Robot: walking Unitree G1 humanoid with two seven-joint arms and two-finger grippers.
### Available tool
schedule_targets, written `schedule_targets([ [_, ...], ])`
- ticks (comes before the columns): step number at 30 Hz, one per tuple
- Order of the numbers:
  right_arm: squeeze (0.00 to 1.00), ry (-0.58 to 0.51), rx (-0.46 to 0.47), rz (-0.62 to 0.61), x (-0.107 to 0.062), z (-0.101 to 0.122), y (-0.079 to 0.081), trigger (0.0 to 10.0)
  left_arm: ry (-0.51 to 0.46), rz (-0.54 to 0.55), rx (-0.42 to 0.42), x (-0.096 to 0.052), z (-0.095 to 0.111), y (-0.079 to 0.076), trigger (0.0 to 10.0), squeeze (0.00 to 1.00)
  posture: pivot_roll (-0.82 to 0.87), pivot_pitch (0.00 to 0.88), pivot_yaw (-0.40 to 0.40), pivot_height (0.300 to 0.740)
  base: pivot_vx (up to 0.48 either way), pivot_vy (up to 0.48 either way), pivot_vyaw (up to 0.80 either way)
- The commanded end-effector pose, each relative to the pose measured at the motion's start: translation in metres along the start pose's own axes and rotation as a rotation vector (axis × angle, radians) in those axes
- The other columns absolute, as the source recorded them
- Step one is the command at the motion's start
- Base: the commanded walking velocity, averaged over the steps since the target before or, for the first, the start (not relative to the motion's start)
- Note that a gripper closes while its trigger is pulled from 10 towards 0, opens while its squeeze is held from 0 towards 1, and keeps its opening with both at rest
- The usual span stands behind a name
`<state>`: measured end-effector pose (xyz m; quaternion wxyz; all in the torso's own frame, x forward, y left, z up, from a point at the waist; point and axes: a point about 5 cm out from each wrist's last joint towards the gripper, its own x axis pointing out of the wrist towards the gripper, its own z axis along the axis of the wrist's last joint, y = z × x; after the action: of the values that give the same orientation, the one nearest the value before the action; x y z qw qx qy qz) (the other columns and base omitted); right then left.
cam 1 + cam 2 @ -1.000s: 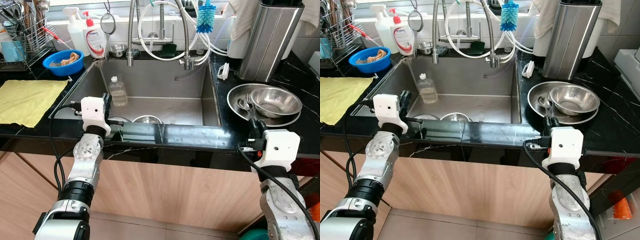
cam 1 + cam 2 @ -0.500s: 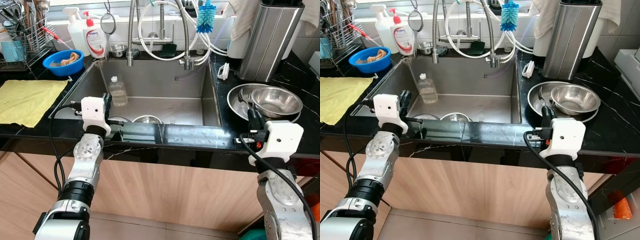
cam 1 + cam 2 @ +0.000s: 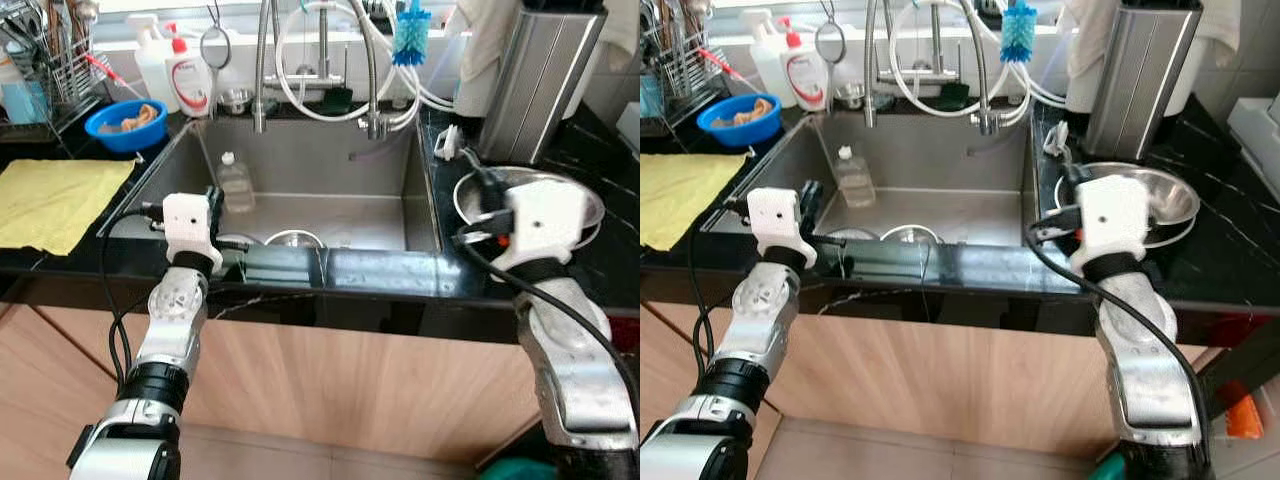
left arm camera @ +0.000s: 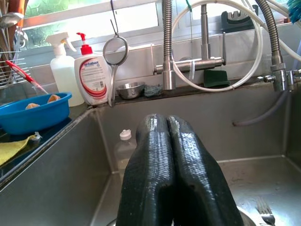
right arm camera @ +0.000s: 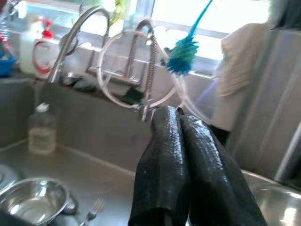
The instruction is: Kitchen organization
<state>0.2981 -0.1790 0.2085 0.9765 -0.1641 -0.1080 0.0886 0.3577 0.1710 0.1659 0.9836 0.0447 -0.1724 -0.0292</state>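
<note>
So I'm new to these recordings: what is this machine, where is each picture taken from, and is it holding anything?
It is a humanoid robot at a kitchen sink. The two wide pictures come from its head, looking down; the two close ones come from cameras on its wrists, looking along its black fingers. The left hand sits at the sink's front edge, fingers shut, holding nothing. The right hand is raised by the steel bowls on the right counter, also shut and empty. In the sink lie a small bottle, a bowl and a fork. A yellow cloth lies on the left.
</note>
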Motion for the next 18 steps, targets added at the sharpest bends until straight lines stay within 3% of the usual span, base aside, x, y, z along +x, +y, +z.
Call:
schedule_targets([
  [1, 0.00, 0.037, -0.011, 0.099, 0.009, -0.005, 0.008, 10.0, -0.008, 0.004, 0.015, -0.001, 0.000, 0.001, 10.0, 0.00, -0.05, 0.000, 0.060, 0.740, 0.000, 0.000, 0.00],
  [5, 0.00, 0.096, -0.008, 0.224, 0.023, -0.014, 0.017, 10.0, -0.009, 0.008, 0.018, -0.002, 0.000, 0.002, 10.0, 0.00, -0.05, 0.000, 0.059, 0.740, 0.000, 0.000, 0.00],
  [11, 0.00, 0.179, 0.061, 0.286, 0.040, -0.031, 0.028, 10.0, -0.009, 0.010, 0.020, -0.001, 0.001, 0.003, 10.0, 0.00, -0.04, 0.000, 0.058, 0.740, 0.000, 0.000, 0.00],
  [18, 0.00, 0.248, 0.116, 0.256, 0.051, -0.045, 0.027, 10.0, -0.010, 0.015, 0.025, -0.001, 0.001, 0.005, 10.0, 0.00, -0.02, 0.000, 0.054, 0.740, 0.000, 0.000, 0.00],
])
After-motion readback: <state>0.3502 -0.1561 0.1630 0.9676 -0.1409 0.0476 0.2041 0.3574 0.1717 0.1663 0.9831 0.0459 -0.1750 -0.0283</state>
